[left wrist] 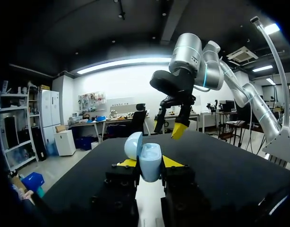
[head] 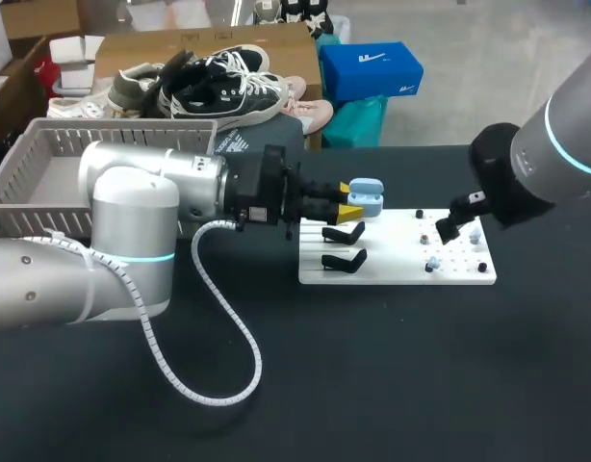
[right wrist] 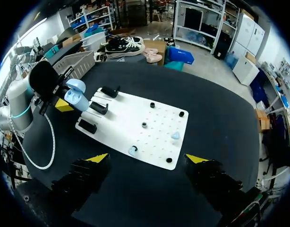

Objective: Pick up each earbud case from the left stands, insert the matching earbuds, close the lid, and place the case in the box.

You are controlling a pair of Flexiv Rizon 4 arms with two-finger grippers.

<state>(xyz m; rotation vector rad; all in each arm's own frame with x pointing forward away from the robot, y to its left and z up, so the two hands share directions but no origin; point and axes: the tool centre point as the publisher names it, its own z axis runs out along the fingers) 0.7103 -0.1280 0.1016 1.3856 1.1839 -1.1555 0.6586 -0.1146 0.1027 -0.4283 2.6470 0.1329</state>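
My left gripper [head: 351, 203] is shut on a light blue earbud case [head: 367, 197], held just above the left end of the white board [head: 397, 271]. In the left wrist view the case [left wrist: 150, 161] sits upright between the yellow tips with its lid [left wrist: 133, 144] swung open. Black stands [head: 344, 234] on the board stand bare. My right gripper [head: 453, 223] hangs open over the board's right part. From its wrist I see two pale blue earbuds [right wrist: 175, 135] [right wrist: 133, 151] on the board [right wrist: 116, 142], the case [right wrist: 77, 94] off to the side.
A grey slatted basket [head: 45, 144] stands at the table's back left. My left arm's white coiled cable [head: 218, 346] loops over the black tabletop. Small black pegs [right wrist: 152, 104] dot the board.
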